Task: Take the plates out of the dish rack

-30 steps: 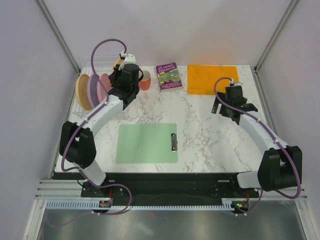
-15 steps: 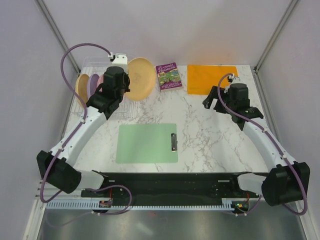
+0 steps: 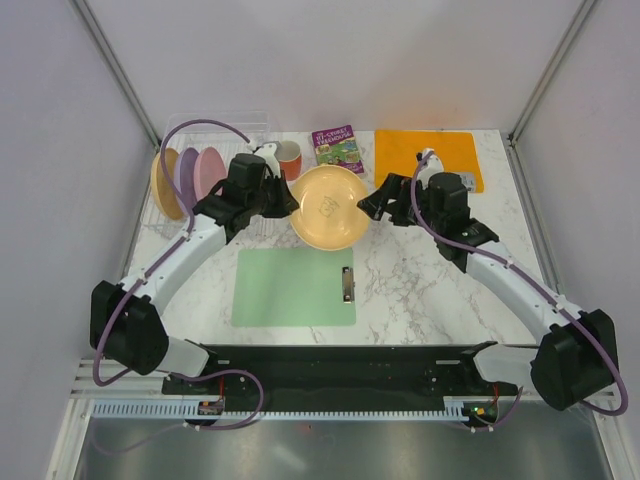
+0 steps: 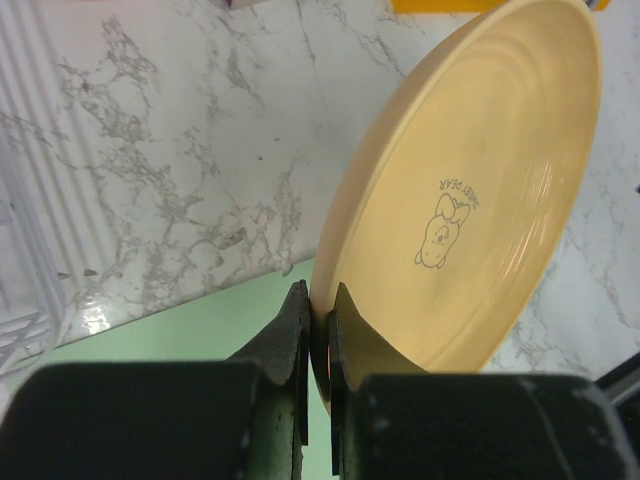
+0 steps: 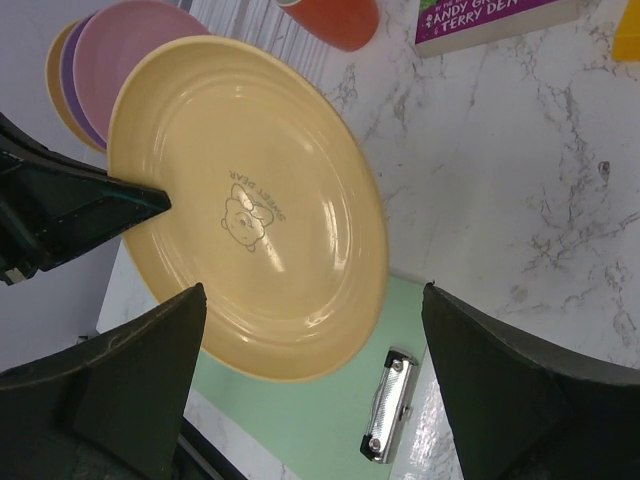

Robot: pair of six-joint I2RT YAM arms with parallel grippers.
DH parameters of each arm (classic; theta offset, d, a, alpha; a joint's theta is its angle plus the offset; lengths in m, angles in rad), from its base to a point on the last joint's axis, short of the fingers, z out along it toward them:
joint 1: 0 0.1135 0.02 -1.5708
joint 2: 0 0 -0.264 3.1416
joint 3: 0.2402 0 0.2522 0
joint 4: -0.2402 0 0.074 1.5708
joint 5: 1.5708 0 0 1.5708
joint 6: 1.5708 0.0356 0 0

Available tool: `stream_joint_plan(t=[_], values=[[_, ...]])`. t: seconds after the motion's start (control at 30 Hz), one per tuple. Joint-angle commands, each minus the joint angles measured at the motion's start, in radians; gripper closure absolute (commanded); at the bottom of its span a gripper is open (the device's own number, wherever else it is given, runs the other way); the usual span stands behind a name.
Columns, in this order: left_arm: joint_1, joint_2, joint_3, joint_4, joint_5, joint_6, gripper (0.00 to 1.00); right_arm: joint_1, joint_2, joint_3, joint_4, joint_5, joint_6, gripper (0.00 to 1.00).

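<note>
Yellow-orange and glossy, the plate (image 3: pixel 328 207) hangs in the middle of the overhead view, above the marble table (image 3: pixel 420 280) and just past the top edge of the green clipboard (image 3: pixel 295 287). We see the left gripper (image 4: pixel 318 308) clenched on its rim, one finger on each face, the plate tilted with its printed cartoon and the words "SWEET DEAR" facing the right wrist camera. The right gripper (image 3: pixel 377 204) sits just beside the plate's right edge with its fingers spread wide. From these views we cannot tell whether either finger touches the plate.

At the upper left of the overhead frame stands the clear dish rack (image 3: pixel 215 124), with three plates upright in its slots: the tan-yellow plate (image 3: pixel 160 183) outermost, then the lilac plate (image 3: pixel 186 176), then the pink plate (image 3: pixel 210 168) nearest the centre. An orange-red mug (image 3: pixel 288 158) stands just right of the rack, behind the left arm. Further right along the back edge lie a purple paperback book (image 3: pixel 338 150) and an orange mat (image 3: pixel 425 155), close together.
</note>
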Motion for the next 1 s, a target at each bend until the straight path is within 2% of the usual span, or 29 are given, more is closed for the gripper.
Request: stream_joint_plan(t=[0.0,0.17,0.2,0.23,0.27,0.4,0.5,0.63,0.67,0.73,0.83,0.87,0.93,0.97], values=[[-0.003,-0.026,-0.008,0.098,0.118,-0.099,0.98,0.006,0.033,-0.014,0.078,0.0,0.032,0.04],[-0.003,-0.051,-0.026,0.107,0.14,-0.108,0.98,0.006,0.037,-0.026,0.058,0.041,0.012,0.05],[-0.003,-0.051,-0.031,0.11,0.144,-0.109,0.98,0.006,0.047,-0.028,0.061,0.032,0.012,0.08],[-0.004,-0.052,-0.034,0.121,0.152,-0.113,0.98,0.006,0.051,-0.031,0.069,0.019,0.012,0.17],[-0.004,-0.051,-0.04,0.129,0.17,-0.114,0.98,0.006,0.056,-0.034,0.09,0.005,0.013,0.21],[-0.003,-0.063,-0.066,0.178,0.221,-0.131,0.98,0.006,0.085,-0.054,0.141,-0.054,0.039,0.26],[-0.001,-0.071,-0.082,0.207,0.25,-0.146,0.98,0.005,0.093,-0.071,0.171,-0.081,0.056,0.42],[0.005,-0.068,-0.085,0.215,0.27,-0.154,0.98,0.006,0.083,-0.082,0.178,-0.083,0.064,0.76],[0.008,-0.069,-0.089,0.218,0.27,-0.156,0.98,0.005,0.076,-0.086,0.173,-0.066,0.066,0.78],[0.019,-0.069,-0.094,0.219,0.265,-0.157,0.98,0.002,0.041,-0.097,0.162,-0.04,0.064,0.91],[0.043,-0.075,-0.112,0.207,0.232,-0.159,0.95,-0.023,-0.016,-0.098,0.096,0.018,0.05,0.92],[0.05,-0.077,-0.122,0.204,0.21,-0.156,0.75,-0.047,-0.03,-0.097,0.055,0.031,0.041,0.92],[0.066,-0.077,-0.128,0.181,0.183,-0.131,0.46,-0.083,-0.073,-0.092,0.001,0.064,0.024,0.92],[0.07,-0.08,-0.132,0.172,0.14,-0.119,0.25,-0.104,-0.087,-0.092,-0.044,0.066,0.018,0.91]])
